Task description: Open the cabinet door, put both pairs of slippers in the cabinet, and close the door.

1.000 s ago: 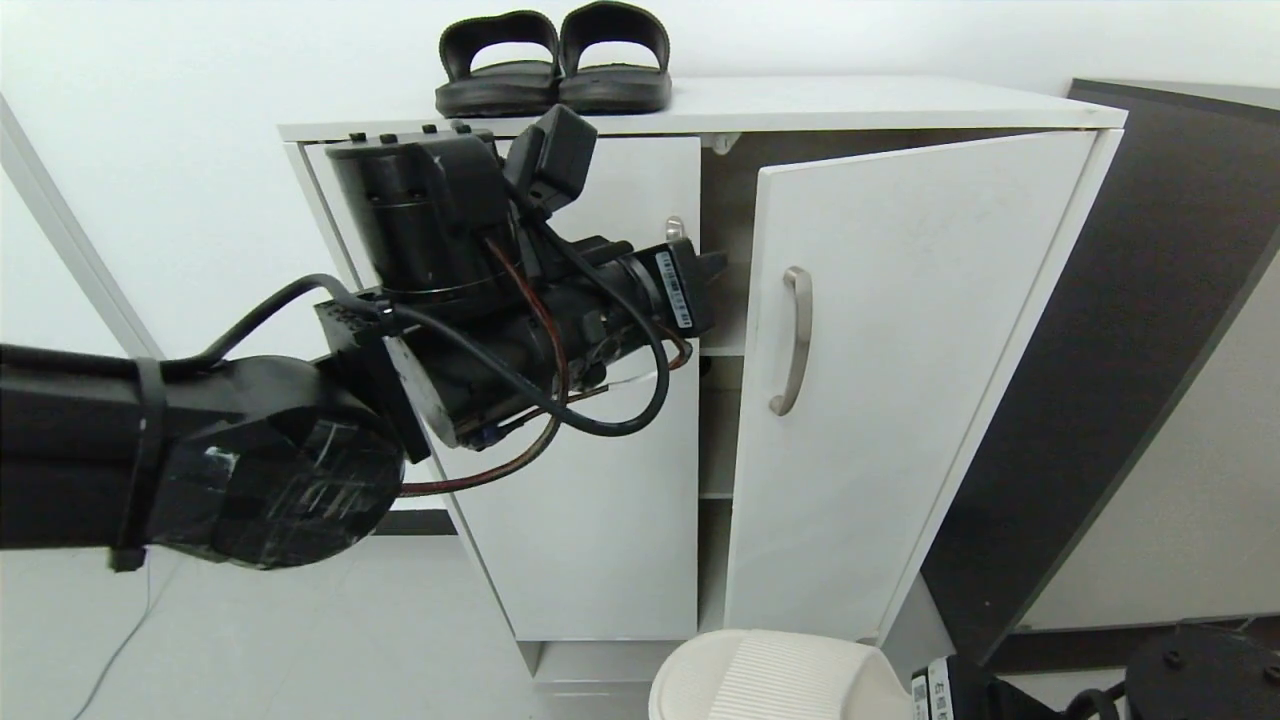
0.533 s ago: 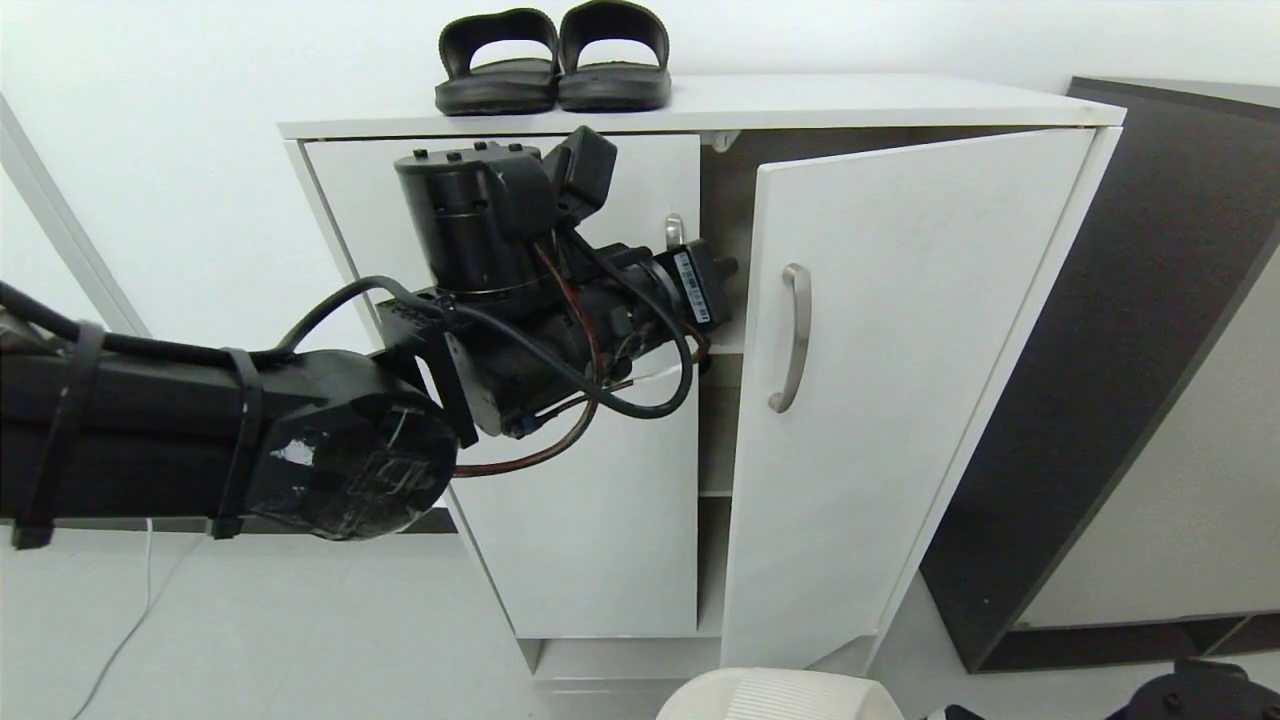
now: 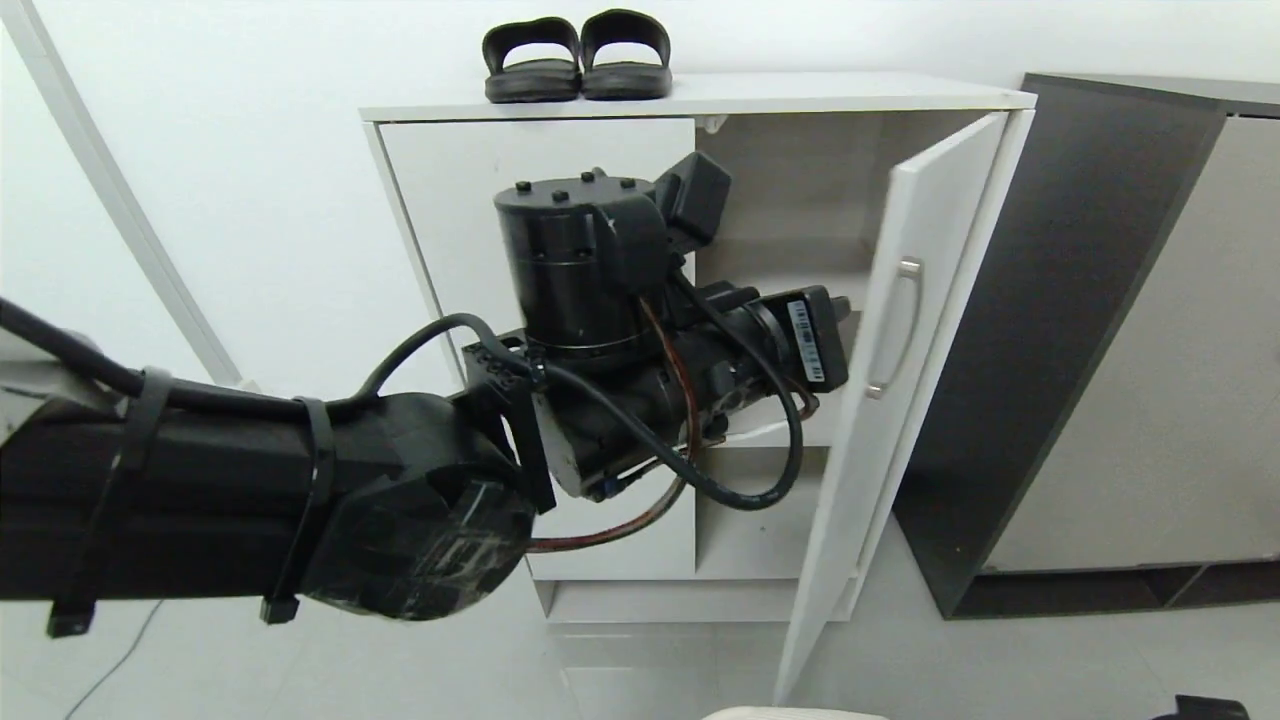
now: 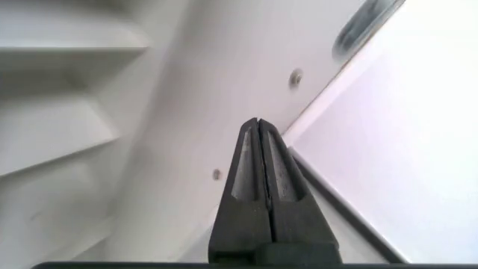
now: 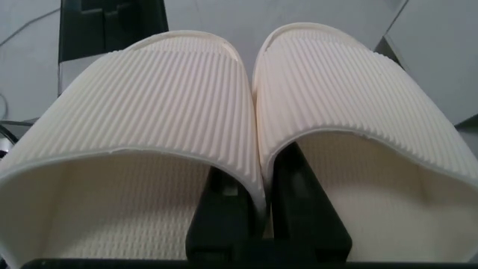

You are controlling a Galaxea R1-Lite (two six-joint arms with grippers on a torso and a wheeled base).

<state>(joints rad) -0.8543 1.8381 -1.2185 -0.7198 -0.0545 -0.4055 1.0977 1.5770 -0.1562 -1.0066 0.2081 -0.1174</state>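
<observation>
The cabinet (image 3: 800, 95) stands at 12 o'clock from the robot. Its door (image 3: 900, 400) on the 3 o'clock side is partly open, so I can see a shelf (image 3: 770, 435) inside. The other door (image 3: 450, 200), on the 9 o'clock side, is closed.

The left gripper (image 4: 258, 127) has its two fingers pressed flat together, with nothing between them. It is pointing at the inside face of the door, near the door's free edge. The handle (image 3: 893, 330) is on the outer side, at 3 o'clock from the left wrist, and nothing is holding it. I think the fingers are pressed together to make one stiff stick, which is good for pushing the door from behind.

The black slippers (image 3: 578, 60) sit side by side on top of the cabinet at 12 o'clock, toes facing the wall. Nothing is touching them.

The white slippers (image 5: 179, 97) are down low at 6 o'clock. The right gripper (image 5: 265, 198) is clamped on them. It pinches the two inner sides together, so one grip carries both. They are well apart from the cabinet, I think so they do not bump the door.

The door does not look open enough yet. I would guess the white slippers go in next, onto a shelf. The left arm is in front of the opening, so it may need to get out of the way first.
</observation>
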